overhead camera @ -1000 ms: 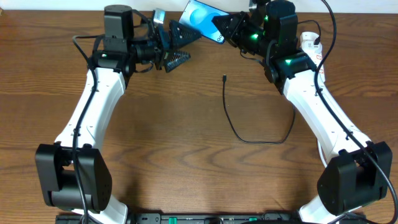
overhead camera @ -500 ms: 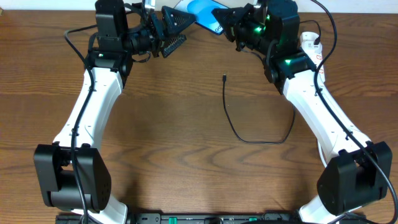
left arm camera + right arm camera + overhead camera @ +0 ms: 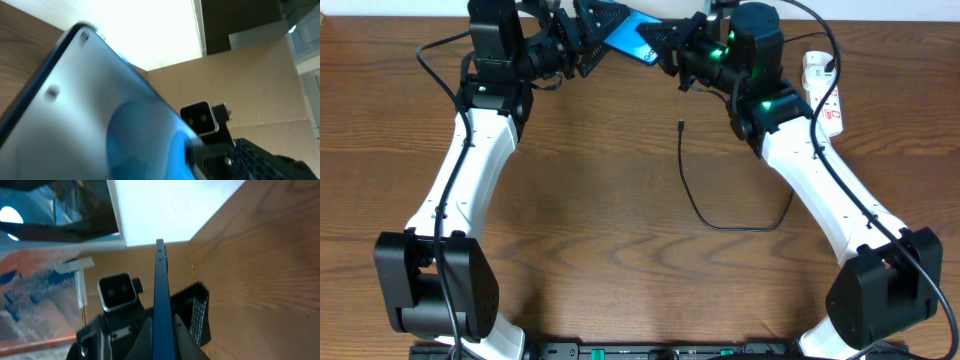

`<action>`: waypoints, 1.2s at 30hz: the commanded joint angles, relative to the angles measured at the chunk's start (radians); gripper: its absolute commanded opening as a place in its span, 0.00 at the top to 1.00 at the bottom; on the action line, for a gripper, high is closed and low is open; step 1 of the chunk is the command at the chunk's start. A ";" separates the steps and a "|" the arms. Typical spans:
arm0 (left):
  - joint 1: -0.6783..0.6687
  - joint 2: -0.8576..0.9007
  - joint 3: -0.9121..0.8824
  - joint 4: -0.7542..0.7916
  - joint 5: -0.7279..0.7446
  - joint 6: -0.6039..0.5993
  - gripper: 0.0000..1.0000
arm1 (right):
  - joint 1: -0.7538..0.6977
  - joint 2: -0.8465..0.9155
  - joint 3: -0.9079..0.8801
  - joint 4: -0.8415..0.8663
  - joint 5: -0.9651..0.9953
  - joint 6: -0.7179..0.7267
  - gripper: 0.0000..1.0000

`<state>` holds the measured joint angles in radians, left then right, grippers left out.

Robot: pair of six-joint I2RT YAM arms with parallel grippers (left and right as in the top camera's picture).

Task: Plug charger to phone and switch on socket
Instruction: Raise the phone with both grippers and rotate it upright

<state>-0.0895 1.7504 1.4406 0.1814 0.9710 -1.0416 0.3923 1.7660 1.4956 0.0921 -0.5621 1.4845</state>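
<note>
The phone [image 3: 628, 33], blue screen lit, hangs in the air at the table's far edge between both grippers. My right gripper [image 3: 665, 45] is shut on its right end; in the right wrist view the phone [image 3: 160, 290] stands edge-on, pinched between the right gripper [image 3: 162, 322] fingers. My left gripper [image 3: 603, 35] is open, its jaws spread either side of the phone's left end, and one ribbed finger [image 3: 198, 314] stands apart from it. The phone [image 3: 100, 110] fills the lower left of the left wrist view. The charger [image 3: 692, 195] lies loose on the table, its tip [image 3: 680, 125] free. The socket [image 3: 823, 82] lies at the far right.
The charger's black cable loops across the middle of the wooden table [image 3: 600, 230] and runs off under the right arm. The socket's white cord [image 3: 807, 62] sits beside the right arm's elbow. A cardboard wall [image 3: 240, 75] rises behind the table's far edge.
The right gripper has carried the phone a little left. The left gripper has risen to the phone's left end and its jaws have narrowed a little. The charger has not moved.
</note>
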 commanded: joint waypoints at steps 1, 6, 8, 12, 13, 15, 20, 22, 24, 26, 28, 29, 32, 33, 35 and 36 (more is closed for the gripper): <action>0.003 -0.021 0.003 0.005 -0.024 -0.011 0.14 | 0.008 -0.013 0.013 0.013 -0.045 0.010 0.99; 0.003 -0.021 0.003 0.016 -0.027 -0.011 0.23 | 0.008 -0.013 0.013 -0.001 -0.081 -0.030 0.99; 0.003 -0.021 0.003 0.024 -0.027 -0.024 0.27 | 0.009 -0.013 0.013 -0.036 -0.088 -0.062 0.99; 0.003 -0.021 0.003 0.063 -0.026 -0.074 0.32 | 0.010 -0.013 0.008 -0.089 -0.088 -0.101 0.99; 0.003 -0.021 0.003 0.072 -0.026 -0.087 0.33 | 0.011 -0.013 0.003 -0.089 -0.088 -0.103 0.99; 0.003 -0.021 0.003 0.093 -0.025 -0.113 0.36 | 0.015 -0.013 -0.007 -0.088 -0.087 -0.103 0.99; 0.003 -0.021 0.003 0.098 -0.025 -0.177 0.40 | 0.022 -0.013 -0.027 -0.089 -0.084 -0.107 0.99; 0.003 -0.021 0.003 0.098 -0.027 -0.192 0.43 | 0.025 -0.013 -0.032 -0.089 -0.083 -0.113 0.99; 0.003 -0.021 0.003 0.098 -0.032 -0.202 0.46 | 0.029 -0.013 -0.038 -0.089 -0.084 -0.114 0.99; 0.003 -0.021 0.003 0.098 -0.040 -0.204 0.49 | 0.032 -0.013 -0.048 -0.089 -0.083 -0.114 0.99; 0.003 -0.021 0.003 0.099 -0.044 -0.222 0.56 | 0.032 -0.013 -0.059 -0.089 -0.082 -0.113 0.99; 0.003 -0.021 0.003 0.099 -0.049 -0.232 0.59 | 0.032 -0.013 -0.068 -0.089 -0.080 -0.112 0.99; 0.003 -0.021 0.003 0.118 -0.061 -0.258 0.68 | 0.032 -0.013 -0.090 -0.089 -0.080 -0.109 0.99; 0.003 -0.021 0.003 0.122 -0.065 -0.267 0.69 | 0.032 -0.013 -0.098 -0.089 -0.080 -0.109 0.99; 0.003 -0.021 0.003 0.142 -0.070 -0.282 0.72 | 0.032 -0.013 -0.105 -0.089 -0.080 -0.109 0.99; 0.003 -0.021 0.003 0.150 -0.072 -0.286 0.72 | 0.034 -0.013 -0.105 -0.090 -0.080 -0.109 0.99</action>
<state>-0.0879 1.7615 1.4120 0.2646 0.9195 -1.3209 0.3988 1.7309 1.4506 0.0566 -0.5816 1.4162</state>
